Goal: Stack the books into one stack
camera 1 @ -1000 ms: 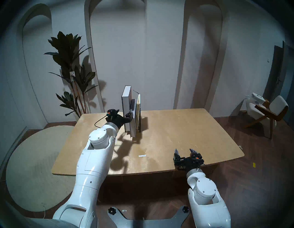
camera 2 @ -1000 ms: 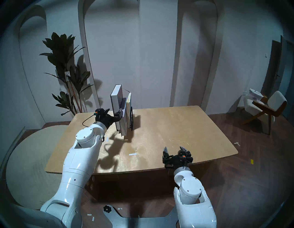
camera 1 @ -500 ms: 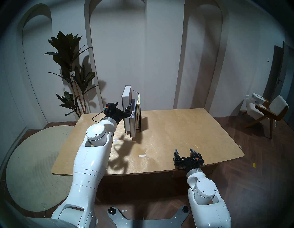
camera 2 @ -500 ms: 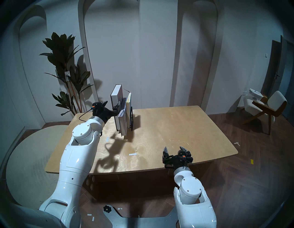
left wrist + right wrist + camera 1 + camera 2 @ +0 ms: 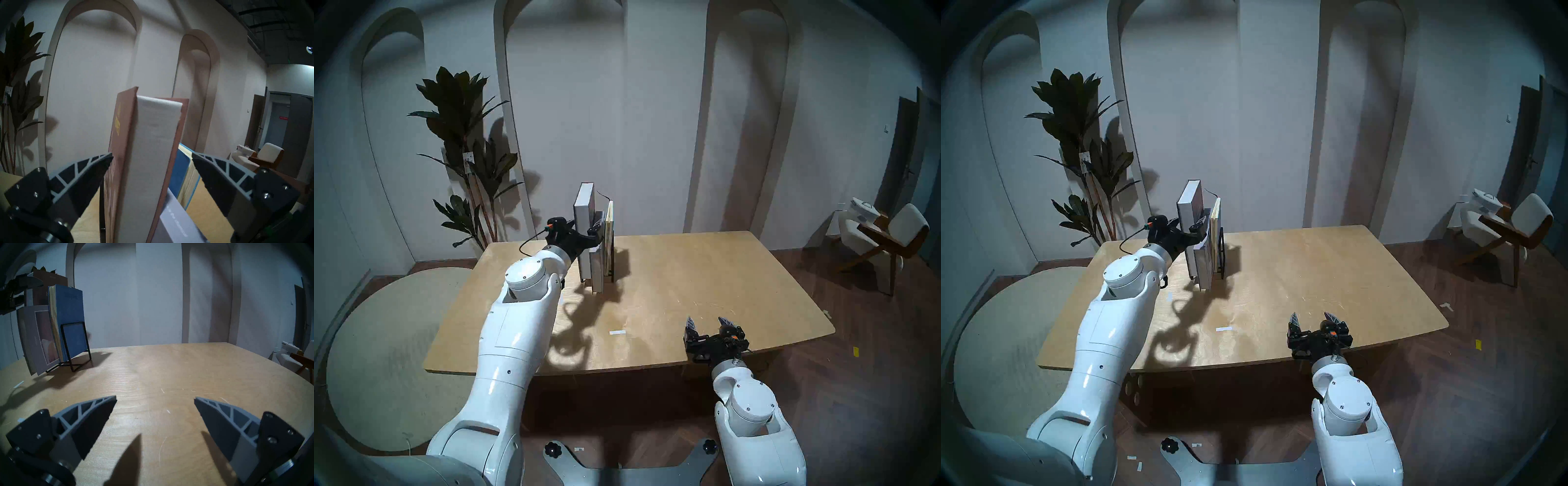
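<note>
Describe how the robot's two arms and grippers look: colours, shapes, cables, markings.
Both arms are glossy white rounded shells with disc-shaped joint caps and small dark screws. The left gripper and right gripper are black, each with two pointed grey fingers ribbed in a triangular lattice. Each carries a small orange tag. A thin black cable loops from the left wrist.

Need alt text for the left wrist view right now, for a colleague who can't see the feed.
The open left gripper straddles the page edge of a thick brown book standing upright, one finger on each side, not yet closed on it. To its right stand a thin blue book and, lower, a lavender-grey book; arched wall panels fill the background.
</note>
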Available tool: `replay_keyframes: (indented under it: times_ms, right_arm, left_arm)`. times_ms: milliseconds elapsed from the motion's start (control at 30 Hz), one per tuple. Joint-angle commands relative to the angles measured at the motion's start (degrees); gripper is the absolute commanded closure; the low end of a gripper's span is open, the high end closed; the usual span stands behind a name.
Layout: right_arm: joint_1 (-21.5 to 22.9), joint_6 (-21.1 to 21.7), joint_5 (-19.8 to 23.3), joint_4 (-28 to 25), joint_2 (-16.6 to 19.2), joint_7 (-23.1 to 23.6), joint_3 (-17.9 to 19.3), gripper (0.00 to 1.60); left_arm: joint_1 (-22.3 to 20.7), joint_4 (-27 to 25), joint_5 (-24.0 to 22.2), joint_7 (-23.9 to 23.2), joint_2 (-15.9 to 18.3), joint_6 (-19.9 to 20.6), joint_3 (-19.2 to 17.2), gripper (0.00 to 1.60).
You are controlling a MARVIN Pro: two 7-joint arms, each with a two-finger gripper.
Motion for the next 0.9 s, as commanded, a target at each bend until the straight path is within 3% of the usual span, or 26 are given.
replay_keyframes:
  times_ms: [0,367,400,433,500,533,600,867]
  right_arm:
    - [0.17,-0.24,0.12,-1.29,-0.14,0.06,-0.10,0.00]
    - [0.14,-0.22,0.12,-1.32,-0.15,0.07,-0.09,0.00]
    - [0.14,-0.22,0.12,-1.33,-0.15,0.07,-0.09,0.00]
    - [0.14,-0.22,0.12,-1.33,-0.15,0.07,-0.09,0.00]
    - [0.14,-0.22,0.12,-1.33,-0.15,0.08,-0.09,0.00]
    - [0.14,-0.22,0.12,-1.33,-0.15,0.08,-0.09,0.00]
    - [0.14,-0.21,0.12,-1.34,-0.16,0.08,-0.09,0.00]
    - [0.12,-0.20,0.12,-1.36,-0.16,0.08,-0.08,0.00]
  left_arm:
    - [-4.85,1.31,-0.48,-0.83,-0.76,-1.83,0.24,0.00]
    - [-5.08,3.36,0.33,-0.74,-0.06,-4.59,0.95,0.00]
    - [-4.66,2.88,0.30,-1.26,0.34,-4.80,0.85,0.20]
    - [-4.39,2.54,0.29,-1.40,0.47,-4.82,0.79,0.88]
    - [-3.97,1.99,0.47,-1.68,0.74,-5.19,0.88,0.95]
    - [-3.27,0.83,0.96,-1.66,1.07,-5.39,1.03,1.36]
    - [-2.85,0.16,1.80,-1.49,1.51,-5.94,1.30,1.60]
    - [-2.18,-0.72,3.05,0.00,1.46,-7.06,0.63,1.60]
